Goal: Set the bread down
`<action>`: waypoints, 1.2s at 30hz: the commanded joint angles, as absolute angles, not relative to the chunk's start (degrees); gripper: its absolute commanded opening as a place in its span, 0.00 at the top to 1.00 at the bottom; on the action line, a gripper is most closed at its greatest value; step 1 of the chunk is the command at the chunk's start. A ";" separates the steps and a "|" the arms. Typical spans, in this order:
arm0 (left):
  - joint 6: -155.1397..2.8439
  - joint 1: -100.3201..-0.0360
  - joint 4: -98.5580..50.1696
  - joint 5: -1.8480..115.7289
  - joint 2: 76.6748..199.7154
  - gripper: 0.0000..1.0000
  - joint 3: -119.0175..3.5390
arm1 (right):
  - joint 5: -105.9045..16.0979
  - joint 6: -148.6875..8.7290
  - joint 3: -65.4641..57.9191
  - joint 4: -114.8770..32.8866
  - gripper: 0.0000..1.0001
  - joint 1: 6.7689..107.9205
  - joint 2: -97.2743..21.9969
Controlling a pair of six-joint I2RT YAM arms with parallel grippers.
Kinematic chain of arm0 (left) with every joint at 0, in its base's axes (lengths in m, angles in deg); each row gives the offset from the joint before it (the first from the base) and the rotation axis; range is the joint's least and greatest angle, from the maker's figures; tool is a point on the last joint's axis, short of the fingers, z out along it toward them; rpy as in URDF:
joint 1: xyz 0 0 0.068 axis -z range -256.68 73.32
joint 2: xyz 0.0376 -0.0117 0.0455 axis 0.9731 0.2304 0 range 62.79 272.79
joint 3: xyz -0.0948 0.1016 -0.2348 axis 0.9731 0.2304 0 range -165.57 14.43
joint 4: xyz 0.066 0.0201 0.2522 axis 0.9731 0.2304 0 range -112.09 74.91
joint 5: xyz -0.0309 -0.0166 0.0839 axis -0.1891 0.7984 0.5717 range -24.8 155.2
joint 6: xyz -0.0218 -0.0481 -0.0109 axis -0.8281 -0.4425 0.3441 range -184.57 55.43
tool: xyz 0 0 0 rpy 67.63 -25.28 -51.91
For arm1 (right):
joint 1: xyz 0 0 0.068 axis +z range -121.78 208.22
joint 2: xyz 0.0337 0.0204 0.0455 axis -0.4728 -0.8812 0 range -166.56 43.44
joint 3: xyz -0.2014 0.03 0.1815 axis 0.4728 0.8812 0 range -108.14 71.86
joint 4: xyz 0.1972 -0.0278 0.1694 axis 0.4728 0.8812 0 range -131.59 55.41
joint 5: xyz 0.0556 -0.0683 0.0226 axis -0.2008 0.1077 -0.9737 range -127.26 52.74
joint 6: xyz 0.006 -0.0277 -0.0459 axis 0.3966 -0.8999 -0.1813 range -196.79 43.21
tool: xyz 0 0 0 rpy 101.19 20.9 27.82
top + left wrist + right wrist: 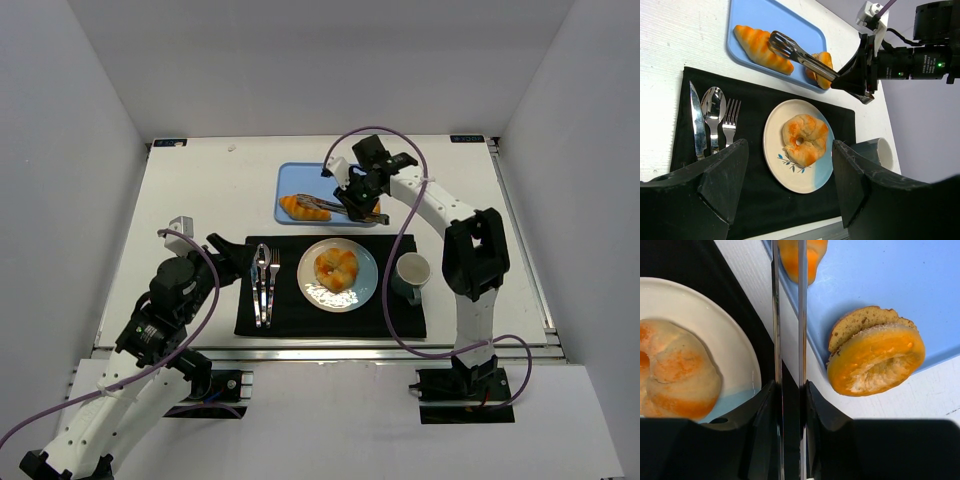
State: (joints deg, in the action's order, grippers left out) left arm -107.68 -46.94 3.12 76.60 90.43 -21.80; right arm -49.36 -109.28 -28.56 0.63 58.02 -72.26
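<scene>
While right gripper (360, 197) clamps tongs (800, 52) above blue tray (300, 178) at 12 o'clock of plate (366, 276), I judge croissant (303, 208) — tray's 9 o'clock side — light, soft, flaky; pinch mid-body gently — roll (336, 268) already on plate, left gripper (235, 258) jaws apart, empty

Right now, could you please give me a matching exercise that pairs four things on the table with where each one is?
Things:
1. croissant
2. round bun
3. mug
4. tongs

Places:
a. held in the right gripper
b. on the plate
c. lying on the blue tray
d. at the right edge of the black mat

Pairs: 1-c, 2-b, 3-d, 4-a.
</scene>
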 commanded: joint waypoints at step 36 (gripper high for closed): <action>-106.67 -46.97 1.73 75.66 91.53 0.23 -22.40 | -62.22 -117.05 6.47 3.06 1.00 54.67 -21.07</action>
State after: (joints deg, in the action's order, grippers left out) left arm -107.40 -46.94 2.75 76.32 91.26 -21.82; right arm -59.57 -116.21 6.59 4.30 54.59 -23.34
